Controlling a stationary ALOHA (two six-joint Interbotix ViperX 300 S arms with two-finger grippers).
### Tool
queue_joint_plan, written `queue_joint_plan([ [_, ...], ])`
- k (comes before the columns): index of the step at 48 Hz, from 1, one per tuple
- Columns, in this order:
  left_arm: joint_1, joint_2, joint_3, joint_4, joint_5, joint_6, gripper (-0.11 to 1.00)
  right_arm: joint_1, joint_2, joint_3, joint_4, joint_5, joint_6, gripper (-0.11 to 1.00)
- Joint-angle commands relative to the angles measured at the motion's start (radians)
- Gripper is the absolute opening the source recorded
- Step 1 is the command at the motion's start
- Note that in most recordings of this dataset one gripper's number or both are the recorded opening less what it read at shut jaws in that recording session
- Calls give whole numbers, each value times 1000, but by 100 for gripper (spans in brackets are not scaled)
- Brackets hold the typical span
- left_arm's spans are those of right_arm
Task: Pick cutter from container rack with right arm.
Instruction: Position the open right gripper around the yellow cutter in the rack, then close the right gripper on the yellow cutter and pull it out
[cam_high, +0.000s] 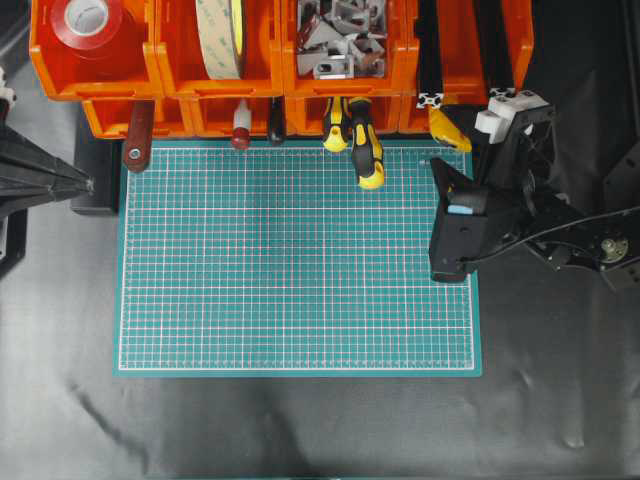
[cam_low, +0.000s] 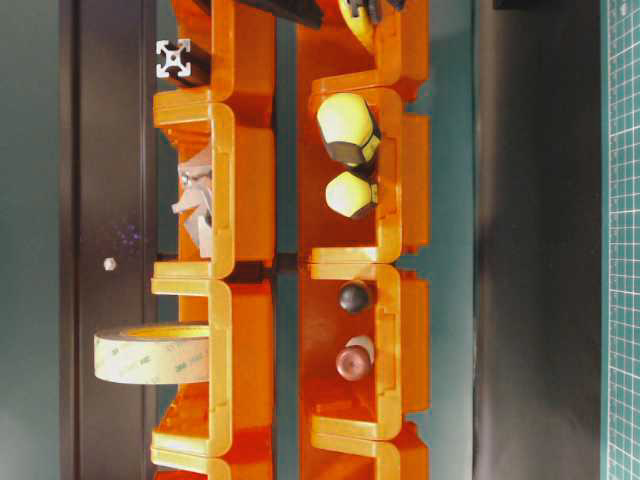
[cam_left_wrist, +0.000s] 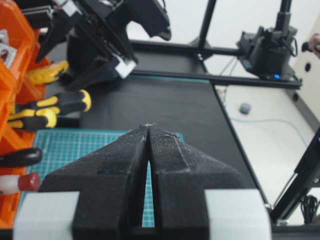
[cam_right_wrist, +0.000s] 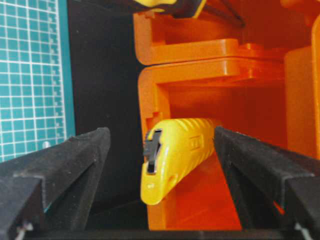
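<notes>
My right gripper (cam_right_wrist: 160, 170) stands wide open, its fingers (cam_right_wrist: 65, 155) flanking the cutter (cam_right_wrist: 175, 150) without touching. The cutter pokes from the container rack (cam_right_wrist: 200, 65)'s lower bin; I should ease in centred and level before closing on its body.

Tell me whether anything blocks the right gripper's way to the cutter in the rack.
Nothing visible does. In the right wrist view the right gripper is open, a finger on each side of the cutter, which sticks out of its bin in the container rack; the gap between them is free.
</notes>
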Motion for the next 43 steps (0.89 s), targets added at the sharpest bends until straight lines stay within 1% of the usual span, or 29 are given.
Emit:
queue_joint_plan([
  [1, -3, 6, -31, 3, -5, -2, 0, -3, -9, -3, -8, 20, 2, 80],
  [8, -3, 3, -32, 3, -5, -2, 0, -3, -5, 3, -3, 23, 2, 75],
  [16, -3, 3, -31, 3, -5, -2, 0, -3, -3, 11, 11, 14, 3, 63],
  [19, -3, 3, -31, 3, -5, -3, 0, -3, -3, 14, 11, 6, 3, 55],
  [26, -3, 2, -31, 3, -5, -3, 0, -3, -3, 11, 18, 12, 6, 30],
  [35, -3, 2, -32, 3, -6, -5, 0, 12, -2, -2, 25, 32, 6, 30],
  [43, -3, 2, -32, 3, -6, -5, 0, 49, -11, -31, 25, 103, 5, 30],
])
